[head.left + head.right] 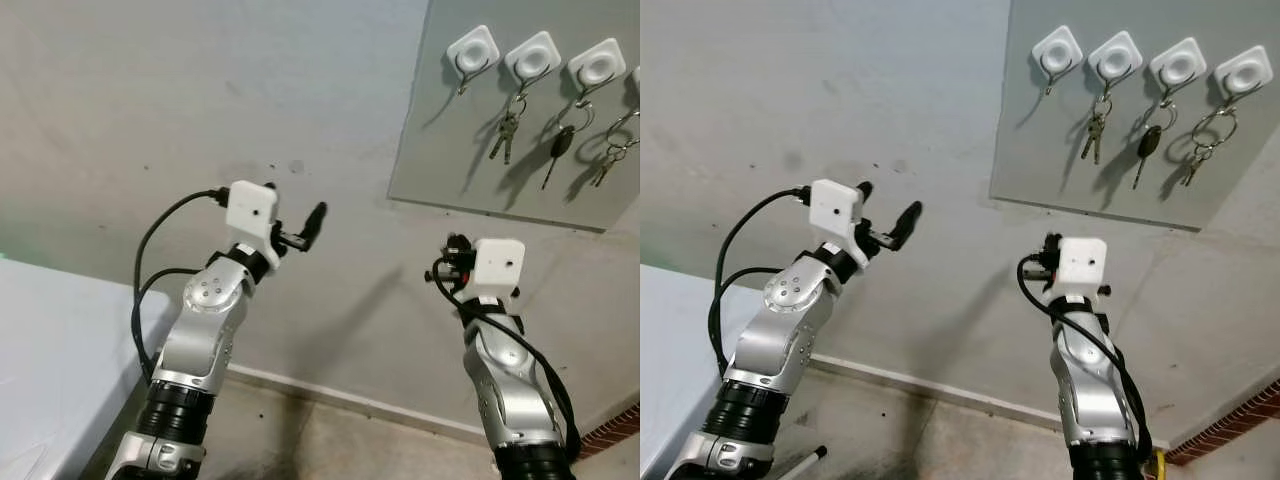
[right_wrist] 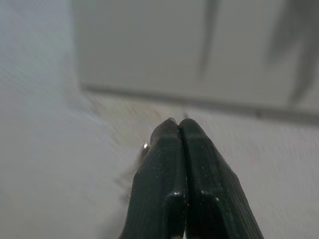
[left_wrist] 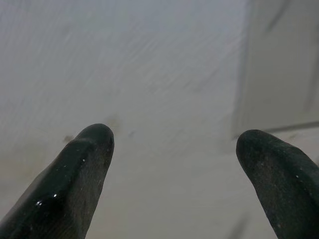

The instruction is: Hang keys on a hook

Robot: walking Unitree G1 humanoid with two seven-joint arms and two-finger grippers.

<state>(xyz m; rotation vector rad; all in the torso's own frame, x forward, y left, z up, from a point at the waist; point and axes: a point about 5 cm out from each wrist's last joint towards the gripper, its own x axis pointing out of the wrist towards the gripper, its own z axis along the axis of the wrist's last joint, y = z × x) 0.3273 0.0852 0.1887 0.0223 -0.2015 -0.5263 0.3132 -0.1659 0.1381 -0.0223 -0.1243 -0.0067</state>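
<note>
Your left gripper point(image 3: 172, 164) is spread empty, your right gripper point(image 2: 178, 124) is clenched below the board point(image 1: 1040, 150), whose hooks point(image 1: 1115, 58) hold keys point(image 1: 1093, 135), leftmost hook point(image 1: 1056, 48) bare.

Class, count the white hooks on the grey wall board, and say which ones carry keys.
4. On the board, from the robot's left: the first hook is bare; the second hook, third hook and fourth hook each carry keys.
</note>
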